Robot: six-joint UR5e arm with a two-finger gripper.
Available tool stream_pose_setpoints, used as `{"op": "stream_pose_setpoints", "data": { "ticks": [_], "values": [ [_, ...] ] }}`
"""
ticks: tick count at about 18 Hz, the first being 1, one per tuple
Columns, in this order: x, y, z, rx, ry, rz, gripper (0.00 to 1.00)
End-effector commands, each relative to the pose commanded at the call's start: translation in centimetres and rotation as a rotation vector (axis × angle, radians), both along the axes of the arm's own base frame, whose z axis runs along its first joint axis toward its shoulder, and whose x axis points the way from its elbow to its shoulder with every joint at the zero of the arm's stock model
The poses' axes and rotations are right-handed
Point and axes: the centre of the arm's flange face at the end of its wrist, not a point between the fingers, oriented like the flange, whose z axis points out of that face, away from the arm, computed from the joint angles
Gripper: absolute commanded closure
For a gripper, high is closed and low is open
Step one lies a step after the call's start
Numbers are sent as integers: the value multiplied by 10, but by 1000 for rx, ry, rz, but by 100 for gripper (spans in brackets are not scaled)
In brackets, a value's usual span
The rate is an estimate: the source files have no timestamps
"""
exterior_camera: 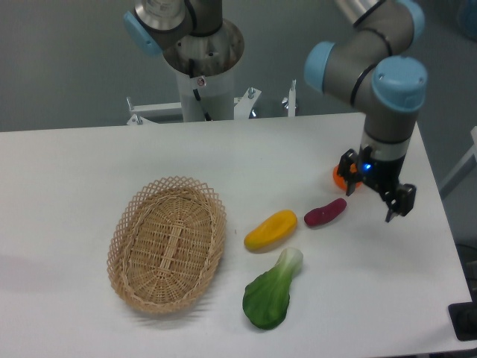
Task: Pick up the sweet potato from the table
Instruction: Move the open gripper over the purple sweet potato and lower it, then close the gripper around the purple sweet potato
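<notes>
The sweet potato is a small reddish-purple tuber lying on the white table, right of centre. My gripper hangs above the table just to the right of it, apart from it. Its fingers are spread and hold nothing. The gripper partly hides a round orange behind it.
A yellow-orange elongated fruit lies just left of the sweet potato. A green leafy vegetable lies below it. An oval wicker basket stands at the left. The robot base stands at the back edge.
</notes>
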Motion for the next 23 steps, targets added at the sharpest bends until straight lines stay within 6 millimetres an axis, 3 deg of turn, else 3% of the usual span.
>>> {"op": "stream_pose_setpoints", "data": {
  "ticks": [6,12,21,22,23],
  "values": [
    [18,-1,-38,-82,-40,-94,0],
    [40,0,-64,-124,-43,-151,0],
    [56,-9,-86,-120,-40,-129,0],
    [55,-8,-85,-114,-30,-117,2],
    [55,-8,-85,-111,-26,-103,18]
  ]
}}
